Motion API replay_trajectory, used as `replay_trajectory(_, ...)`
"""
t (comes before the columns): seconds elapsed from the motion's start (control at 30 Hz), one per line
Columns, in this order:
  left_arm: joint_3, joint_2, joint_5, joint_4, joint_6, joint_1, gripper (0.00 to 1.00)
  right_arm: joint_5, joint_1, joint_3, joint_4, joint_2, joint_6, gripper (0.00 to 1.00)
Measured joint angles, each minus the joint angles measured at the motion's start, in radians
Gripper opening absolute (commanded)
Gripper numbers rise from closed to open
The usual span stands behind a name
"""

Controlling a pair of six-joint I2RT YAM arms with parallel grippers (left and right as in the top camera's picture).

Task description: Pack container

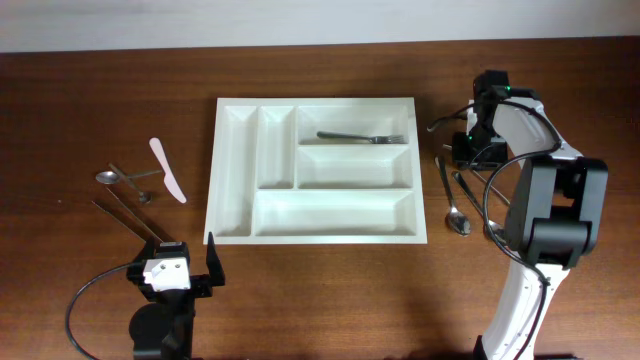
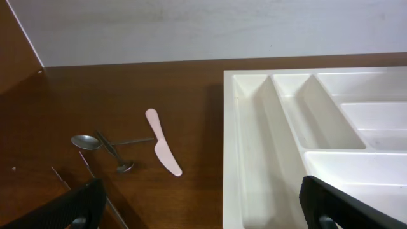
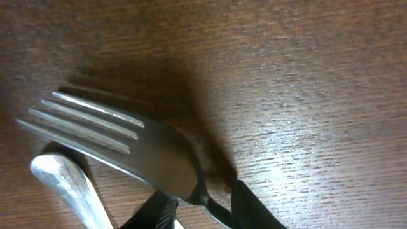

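The container [image 1: 320, 238] is a large white cutlery tray in the middle of the table, with one metal fork [image 1: 362, 136] lying in its upper long compartment. To its right, my right gripper [image 1: 474, 150] is down at the table. In the right wrist view its fingers [image 3: 251, 203] are closing on the neck of a second fork [image 3: 140, 146], tines pointing left just above the wood. My left gripper [image 1: 180, 270] hangs open and empty near the front left. In its wrist view, the tray's left rim [image 2: 230, 140] lies ahead.
A pink knife [image 1: 168, 170], two small spoons [image 1: 110, 177] and thin long utensils [image 1: 130, 215] lie left of the tray. A spoon [image 1: 458, 222] and another utensil [image 1: 445, 182] lie right of it. A pale handle [image 3: 63, 184] sits under the second fork.
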Motion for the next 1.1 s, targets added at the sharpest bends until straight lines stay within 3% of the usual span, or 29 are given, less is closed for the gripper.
replay_trajectory(0.03, 0.000, 0.000, 0.000, 0.000, 0.000, 0.000, 0.99, -0.002, 0.000, -0.007, 0.006, -0.004, -0.001, 0.04)
replay_trajectory(0.53, 0.000, 0.000, 0.000, 0.000, 0.000, 0.000, 0.99, -0.023, -0.010, -0.030, 0.032, -0.016, -0.002, 0.04)
replay_trajectory(0.67, 0.000, 0.000, 0.000, 0.000, 0.000, 0.000, 0.99, -0.031, -0.031, -0.002, -0.039, -0.009, -0.007, 0.04)
replay_trajectory(1.1, 0.000, 0.000, 0.000, 0.000, 0.000, 0.000, 0.99, -0.303, -0.002, 0.511, -0.275, 0.004, -0.156, 0.04)
